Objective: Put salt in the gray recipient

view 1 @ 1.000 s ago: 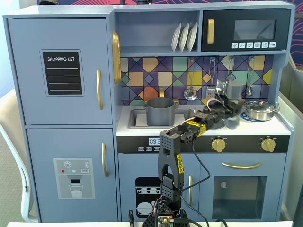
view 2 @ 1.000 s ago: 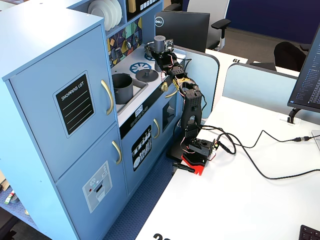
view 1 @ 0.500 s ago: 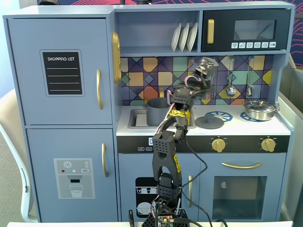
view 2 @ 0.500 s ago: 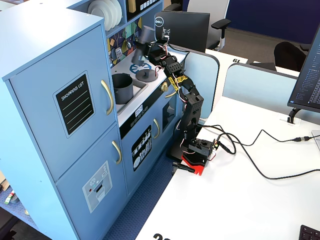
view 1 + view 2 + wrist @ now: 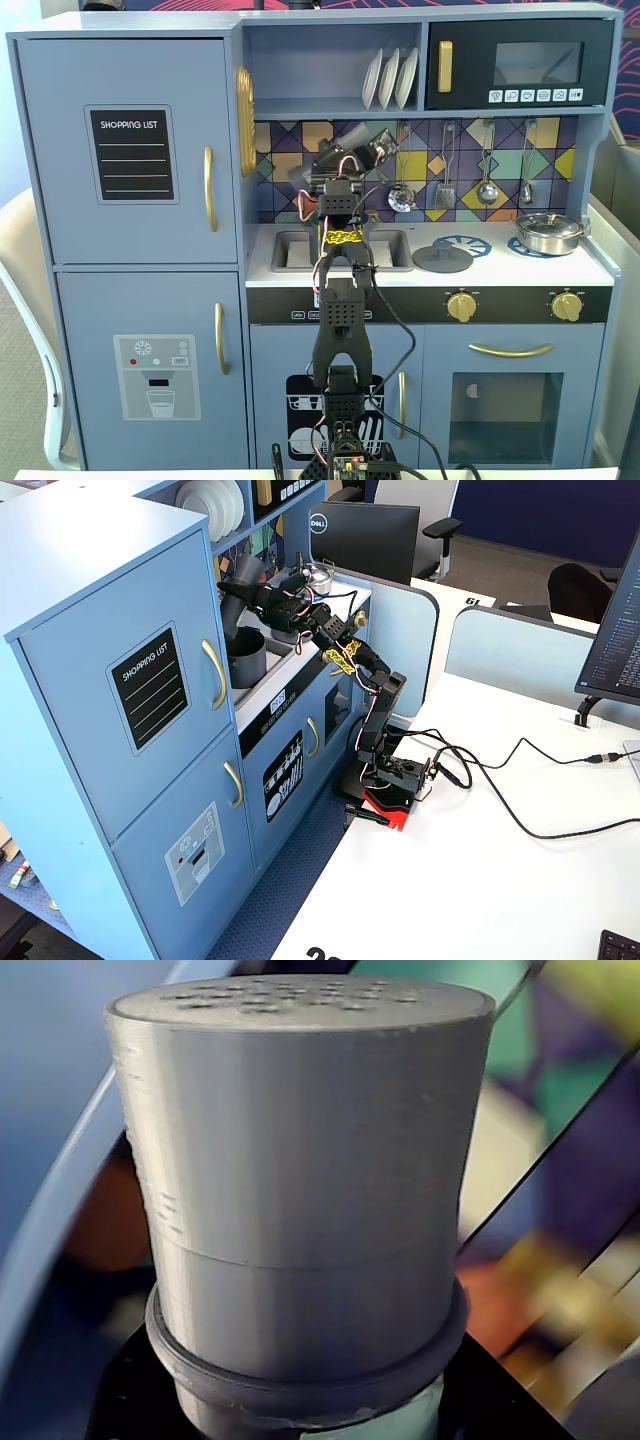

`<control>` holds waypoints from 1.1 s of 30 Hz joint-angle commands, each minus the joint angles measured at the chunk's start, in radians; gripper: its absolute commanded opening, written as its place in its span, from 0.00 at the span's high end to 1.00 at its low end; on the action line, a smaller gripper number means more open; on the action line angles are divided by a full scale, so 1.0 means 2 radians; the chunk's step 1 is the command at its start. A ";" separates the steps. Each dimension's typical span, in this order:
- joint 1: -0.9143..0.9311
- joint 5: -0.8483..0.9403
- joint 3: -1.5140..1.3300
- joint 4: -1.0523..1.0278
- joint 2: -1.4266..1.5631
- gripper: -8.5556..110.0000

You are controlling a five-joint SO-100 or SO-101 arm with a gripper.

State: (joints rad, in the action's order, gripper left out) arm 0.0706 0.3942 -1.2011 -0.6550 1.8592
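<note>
My base sits on a white desk [image 5: 480,880] in an office: monitor [image 5: 365,535], chairs and partition panels behind. In front of me is a blue toy kitchen [image 5: 130,250] with a patterned tile backsplash [image 5: 520,165], white plates [image 5: 390,78] on the shelf, a microwave [image 5: 520,65] top right, and utensils hanging on the wall.

My arm reaches up over the counter to the sink area. My pincer [image 5: 250,588] is clamped on the salt [image 5: 235,580], held tilted above the gray recipient [image 5: 245,658]. The recipient stands in the sink recess; in the front fixed view my arm hides nearly all of it. In the wrist view the salt [image 5: 300,1190] fills the frame, its perforated cap on top, with a sliver of pale green label at the bottom edge.

To the right in the front view: flat gray lid [image 5: 442,258] on a burner, shiny steel pan [image 5: 548,232] on the far burner. Both are well apart from the recipient. Cables trail from my base across the desk.
</note>
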 commanded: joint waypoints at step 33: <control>-0.077 -0.662 0.022 0.045 0.021 0.93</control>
State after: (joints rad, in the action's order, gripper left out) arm -0.0951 -0.8882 -1.2011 -0.5921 1.8592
